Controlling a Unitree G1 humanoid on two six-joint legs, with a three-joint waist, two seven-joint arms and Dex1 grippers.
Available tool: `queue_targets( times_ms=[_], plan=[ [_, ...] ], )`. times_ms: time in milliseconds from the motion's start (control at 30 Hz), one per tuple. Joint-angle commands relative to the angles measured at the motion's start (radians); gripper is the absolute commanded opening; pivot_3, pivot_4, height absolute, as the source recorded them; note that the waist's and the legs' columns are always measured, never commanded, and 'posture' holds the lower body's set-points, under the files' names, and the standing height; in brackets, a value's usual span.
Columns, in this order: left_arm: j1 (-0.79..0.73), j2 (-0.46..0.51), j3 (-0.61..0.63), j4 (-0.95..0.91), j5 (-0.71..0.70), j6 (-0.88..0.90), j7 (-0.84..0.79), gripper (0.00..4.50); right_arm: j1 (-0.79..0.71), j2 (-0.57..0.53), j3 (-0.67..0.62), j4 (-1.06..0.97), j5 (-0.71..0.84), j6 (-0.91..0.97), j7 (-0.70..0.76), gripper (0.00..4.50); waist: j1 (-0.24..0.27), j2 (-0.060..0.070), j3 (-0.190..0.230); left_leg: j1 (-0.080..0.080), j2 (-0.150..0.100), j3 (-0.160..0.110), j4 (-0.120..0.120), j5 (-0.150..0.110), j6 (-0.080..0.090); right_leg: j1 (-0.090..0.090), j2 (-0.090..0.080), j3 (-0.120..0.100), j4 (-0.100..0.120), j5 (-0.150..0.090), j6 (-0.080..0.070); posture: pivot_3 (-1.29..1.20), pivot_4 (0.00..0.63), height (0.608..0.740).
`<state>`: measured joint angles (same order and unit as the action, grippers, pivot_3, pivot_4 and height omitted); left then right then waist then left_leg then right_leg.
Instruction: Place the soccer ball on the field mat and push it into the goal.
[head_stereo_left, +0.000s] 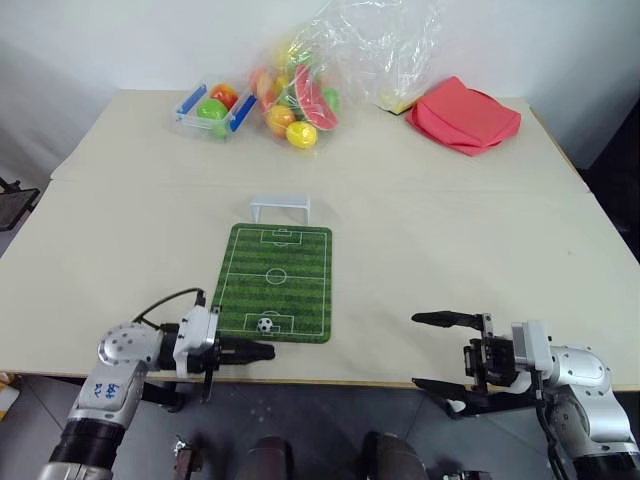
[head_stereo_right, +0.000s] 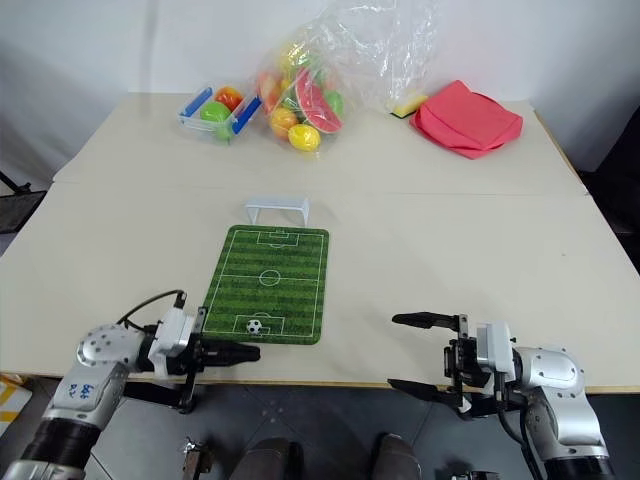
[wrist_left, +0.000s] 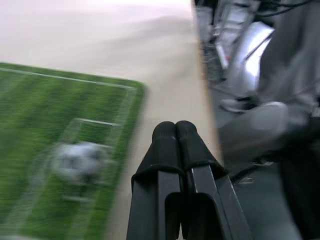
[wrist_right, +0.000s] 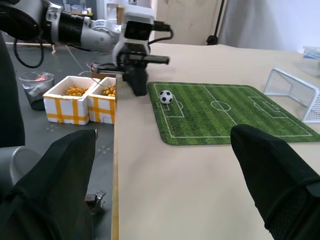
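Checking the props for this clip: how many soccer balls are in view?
1. The ball lies on the mat, at the end nearest the robot, far from the goal. More could be hidden among the toy fruits in the bag.

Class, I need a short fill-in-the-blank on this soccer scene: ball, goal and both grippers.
1. The ball rests on the ____.
2. The goal stands at the mat's ____ end.
3. The left gripper is ____.
4. The right gripper is ____.

Missing words: mat; far; shut; open
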<state>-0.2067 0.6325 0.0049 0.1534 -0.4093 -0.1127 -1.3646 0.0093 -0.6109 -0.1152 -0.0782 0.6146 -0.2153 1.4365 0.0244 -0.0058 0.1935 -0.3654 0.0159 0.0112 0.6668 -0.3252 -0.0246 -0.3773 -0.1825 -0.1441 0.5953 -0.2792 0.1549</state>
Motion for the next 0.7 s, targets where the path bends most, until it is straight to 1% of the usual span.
queue_targets(
  times_ms=[33,167,200,333,367,467,500,567,633,700],
  plan=[
    [-0.059,-0.019,-0.01,0.068,0.026,-0.028,0.006,0.03,0.023,0.001,-0.023,-0.052,0.004,-0.011,-0.024,4.5,0.001,0.0,0.0,0.0,0.0,0.0,0.0,0.0,0.0,0.0,0.0,0.0,0.0,0.0,0.0,0.0,0.15,0.74],
    [-0.139,-0.047,-0.024,0.158,0.061,-0.055,0.022,0.03,0.043,0.009,-0.021,-0.075,-0.003,-0.016,-0.051,4.5,0.002,0.0,0.0,0.0,0.0,0.0,0.0,0.0,0.0,0.0,0.0,0.0,0.0,0.0,0.0,0.0,0.15,0.74],
    [-0.179,-0.061,-0.027,0.207,0.081,-0.073,0.039,0.03,0.048,0.013,-0.023,-0.081,-0.007,-0.018,-0.062,4.5,0.002,0.0,0.0,0.0,0.0,0.0,0.0,0.0,0.0,0.0,0.0,0.0,0.0,0.0,0.0,0.0,0.15,0.74],
    [-0.346,-0.122,-0.013,0.423,0.153,-0.156,0.146,0.03,0.053,0.039,-0.032,-0.104,-0.017,-0.014,-0.132,4.5,0.003,0.0,0.0,0.0,0.0,0.0,0.001,0.0,0.0,0.0,0.0,0.0,0.0,0.0,0.0,0.0,0.15,0.74],
    [-0.401,-0.141,0.002,0.494,0.172,-0.201,0.2,0.03,0.05,0.051,-0.033,-0.109,-0.02,-0.009,-0.159,4.5,0.003,0.0,0.0,-0.001,0.0,0.0,0.002,0.0,0.0,0.0,0.0,0.0,0.0,0.0,0.001,0.0,0.15,0.74],
    [-0.52,-0.179,0.045,0.633,0.178,-0.263,0.293,0.03,0.041,0.086,-0.033,-0.122,-0.037,0.005,-0.248,4.5,0.002,-0.001,0.0,-0.001,-0.001,0.0,0.001,0.0,0.0,0.0,0.0,0.0,0.0,0.001,0.001,0.0,0.15,0.74],
    [-0.538,-0.185,0.058,0.643,0.161,-0.268,0.291,0.03,0.036,0.101,-0.034,-0.126,-0.043,0.009,-0.283,4.5,0.0,-0.001,0.0,-0.001,-0.001,0.0,0.001,0.0,0.0,0.0,0.0,0.0,0.0,0.001,0.001,0.0,0.15,0.74],
    [-0.523,-0.172,0.087,0.593,0.103,-0.255,0.228,0.03,0.018,0.142,-0.035,-0.133,-0.061,0.013,-0.372,4.5,-0.01,-0.001,0.0,-0.001,-0.001,0.001,0.0,0.0,0.0,0.0,0.0,0.0,-0.001,0.001,0.001,0.0,0.15,0.74],
    [-0.481,-0.147,0.109,0.523,0.053,-0.222,0.165,0.03,0.005,0.17,-0.033,-0.141,-0.075,0.024,-0.437,4.5,-0.022,-0.001,0.0,0.0,0.0,0.001,-0.001,0.0,0.0,-0.001,0.0,0.0,-0.001,0.001,0.001,0.0,0.15,0.74],
    [-0.412,-0.103,0.137,0.45,0.026,-0.186,0.145,0.03,-0.006,0.185,-0.024,-0.139,-0.091,0.023,-0.469,4.5,-0.029,-0.001,0.0,-0.001,0.0,0.001,-0.002,0.0,0.0,-0.001,0.0,0.0,-0.001,0.001,0.001,0.0,0.15,0.74]
  ],
)
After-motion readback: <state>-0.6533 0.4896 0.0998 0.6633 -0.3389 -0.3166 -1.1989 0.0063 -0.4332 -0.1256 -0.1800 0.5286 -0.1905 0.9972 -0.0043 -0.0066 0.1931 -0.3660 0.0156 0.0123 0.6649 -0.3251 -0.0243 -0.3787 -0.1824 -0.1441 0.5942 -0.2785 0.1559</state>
